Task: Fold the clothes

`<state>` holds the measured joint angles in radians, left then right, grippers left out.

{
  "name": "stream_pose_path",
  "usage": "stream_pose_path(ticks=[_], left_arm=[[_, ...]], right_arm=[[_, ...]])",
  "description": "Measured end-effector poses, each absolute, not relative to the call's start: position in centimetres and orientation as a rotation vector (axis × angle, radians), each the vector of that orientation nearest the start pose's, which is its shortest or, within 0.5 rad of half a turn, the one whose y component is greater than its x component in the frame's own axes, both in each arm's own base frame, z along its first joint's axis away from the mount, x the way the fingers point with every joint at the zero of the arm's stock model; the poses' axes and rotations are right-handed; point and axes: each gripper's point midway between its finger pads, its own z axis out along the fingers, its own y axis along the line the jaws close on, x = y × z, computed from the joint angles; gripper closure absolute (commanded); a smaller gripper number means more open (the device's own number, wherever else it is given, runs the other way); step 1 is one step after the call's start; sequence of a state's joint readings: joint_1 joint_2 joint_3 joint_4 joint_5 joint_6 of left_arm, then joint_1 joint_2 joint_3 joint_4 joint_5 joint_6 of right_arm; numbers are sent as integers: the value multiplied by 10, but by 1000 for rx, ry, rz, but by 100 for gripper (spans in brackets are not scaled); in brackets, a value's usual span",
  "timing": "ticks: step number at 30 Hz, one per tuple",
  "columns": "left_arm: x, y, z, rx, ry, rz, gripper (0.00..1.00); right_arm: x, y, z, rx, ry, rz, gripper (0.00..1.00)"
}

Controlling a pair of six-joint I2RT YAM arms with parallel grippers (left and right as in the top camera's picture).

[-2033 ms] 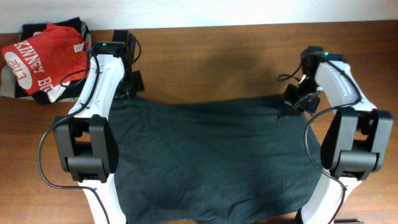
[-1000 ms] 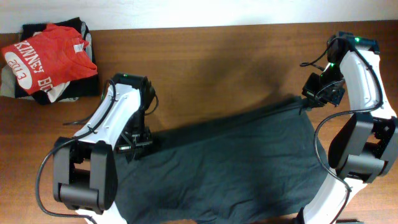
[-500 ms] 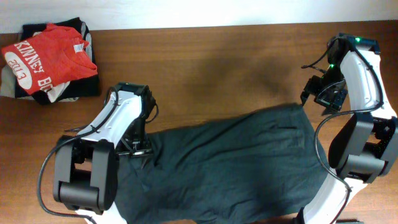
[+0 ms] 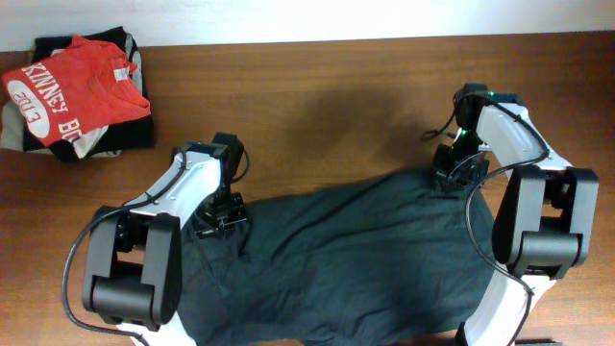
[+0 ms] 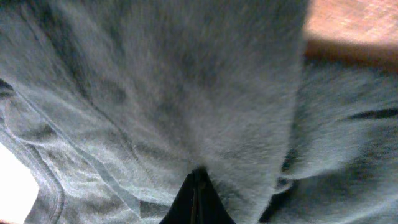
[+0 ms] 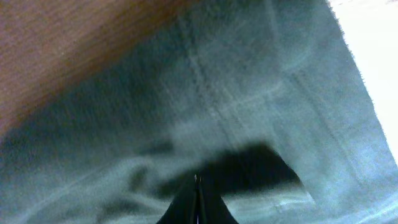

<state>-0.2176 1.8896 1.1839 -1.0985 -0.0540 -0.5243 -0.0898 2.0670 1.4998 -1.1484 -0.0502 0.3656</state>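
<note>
Now right pincer (image 4: 448,179) has swung inward over clothes (image 4: 356,259).

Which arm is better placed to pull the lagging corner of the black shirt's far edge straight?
Left, probably: the left fingers pinch the black shirt at that nearer, bunched corner; the right fingers hold the opposite corner.

the overhead view is evenly lit and fairly sharp, with a soft broad shadow across the brown wooden worktop (image 4: 317,67). both wrist views are close and blurred, the large soft black fabric garment (image 5: 155,93) washed to grey; white glare burns out one corner of each.
</note>
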Motion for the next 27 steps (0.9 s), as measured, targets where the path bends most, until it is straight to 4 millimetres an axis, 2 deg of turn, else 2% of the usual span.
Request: stream_pose_path(ticks=[4,8,10,12,14,17,22,24,27], left_arm=[[263,-48,1,-503,3291,218,99],[265,-45,-3,-569,3259,124,99],[269,-41,-4,-645,3233,37,99],[289,-29,-4,-750,3145,-73,99],[323,-15,-3,-828,2996,-203,99],[360,9,0,-867,2825,-276,99],[408,28,8,-807,2659,-264,99],[432,37,19,-789,2590,-231,99],[461,47,36,-742,2557,-189,99]], right_arm=[[339,-19,-1,754,3208,81,95],[345,-21,-1,794,3161,85,96],[354,-32,-1,877,3100,113,96],[359,-45,-1,952,3052,153,96],[360,-60,-1,1031,3009,203,96],[368,-72,1,1083,2941,289,96],[394,-78,3,1025,2846,316,96],[404,-77,3,987,2814,304,96],[409,-79,3,999,2792,293,96]])
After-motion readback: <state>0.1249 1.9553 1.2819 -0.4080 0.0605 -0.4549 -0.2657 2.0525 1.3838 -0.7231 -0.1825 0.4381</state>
